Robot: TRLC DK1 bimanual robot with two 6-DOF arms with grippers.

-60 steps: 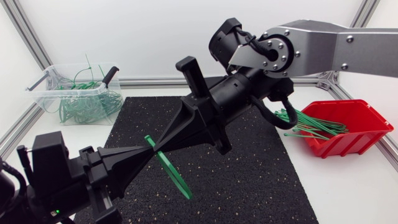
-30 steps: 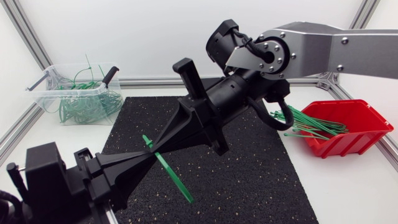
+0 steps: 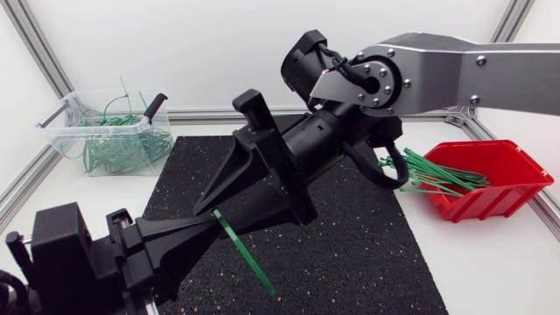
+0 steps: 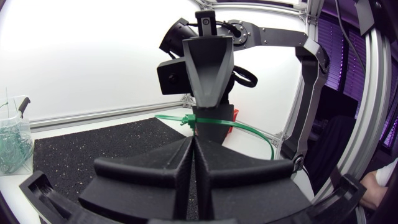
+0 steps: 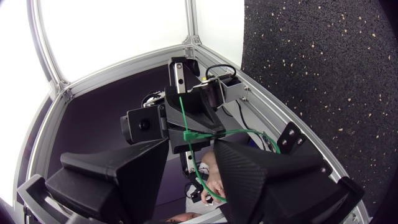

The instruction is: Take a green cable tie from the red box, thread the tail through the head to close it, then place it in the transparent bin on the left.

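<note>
Transparent bin [image 3: 51,131]: at ten o'clock off the black mat [image 3: 376,254], holding a tangle of closed green ties [image 3: 118,150]. The left wrist view catches only its edge. Left gripper [image 3: 208,224]: low at seven o'clock of the mat, pointing toward three. From above, its tips are half hidden under the other arm. Its own wrist view shows the left gripper [image 4: 193,142] with both fingers pressed together along a closed seam, pinching the cable tie [image 4: 214,124] at the very tips. Cable tie [image 3: 245,255]: held in the air over the mat. The head view gives only a straight strip running toward five o'clock from the tips. The left wrist view adds the head at the pinch, with a short end on one side and a long stretch curving away on the other. Right gripper [image 3: 210,210]: reaches in from two o'clock, tips meeting the left gripper's over the tie. From above, the right gripper's fingers are seen standing apart. Its own view shows the right gripper [image 5: 191,146] with fingers standing apart and the cable tie [image 5: 184,118] passing through the gap. Red box [image 3: 516,197]: at three o'clock, off the mat, with loose ties [image 3: 437,178] spilling over its open side.
</note>
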